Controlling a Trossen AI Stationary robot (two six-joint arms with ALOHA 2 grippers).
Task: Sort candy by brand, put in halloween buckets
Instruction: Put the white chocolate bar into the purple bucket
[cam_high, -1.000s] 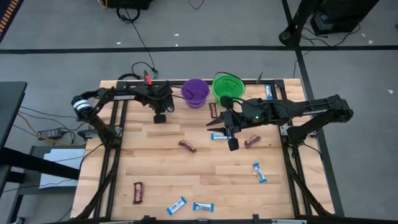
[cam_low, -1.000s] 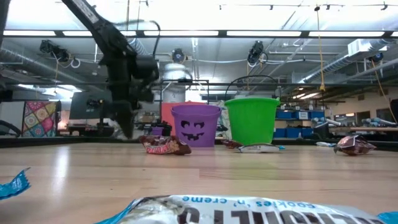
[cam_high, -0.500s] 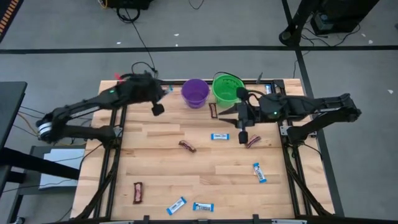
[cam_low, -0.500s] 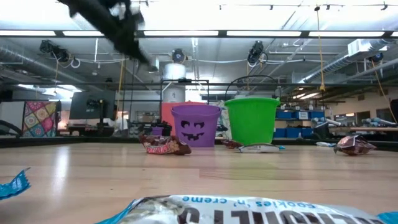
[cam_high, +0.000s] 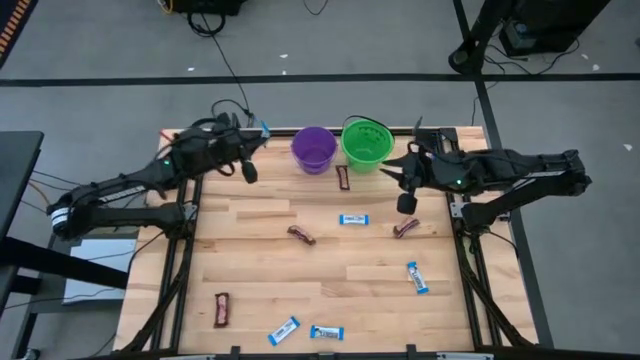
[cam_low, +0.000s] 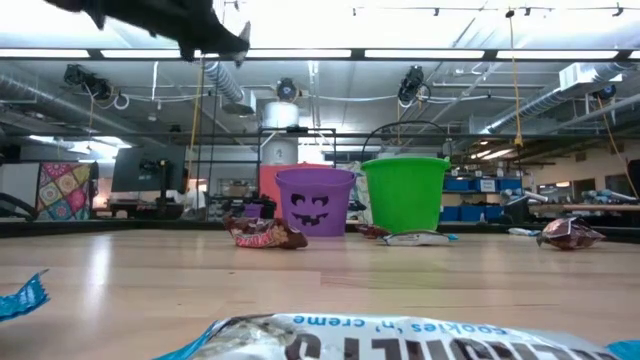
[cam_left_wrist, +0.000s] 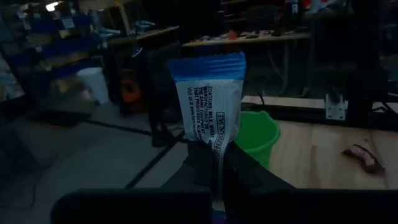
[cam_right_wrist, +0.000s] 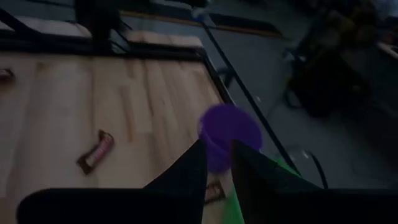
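Left arm raised since before; left gripper (cam_left_wrist: 217, 171) jaws clamp blue-white candy (cam_left_wrist: 209, 102); right gripper (cam_right_wrist: 217, 165) jaws narrow, contents unclear.

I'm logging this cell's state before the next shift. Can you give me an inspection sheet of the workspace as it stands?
Surface: wooden table, bare apart from candy and two buckets.
Job's things: purple bucket and green bucket side by side at the far edge. Blue-and-white bars and dark brown bars lie scattered.
Clutter: nothing seen.
End effectors: left end effector shut on a blue-and-white candy, raised left of the purple bucket. Right end effector near the green bucket, fingers slightly apart, holding nothing.
Cables: a black cable runs across the floor to the table's far edge.
Surroundings: grey floor; shelves and benches behind the table.
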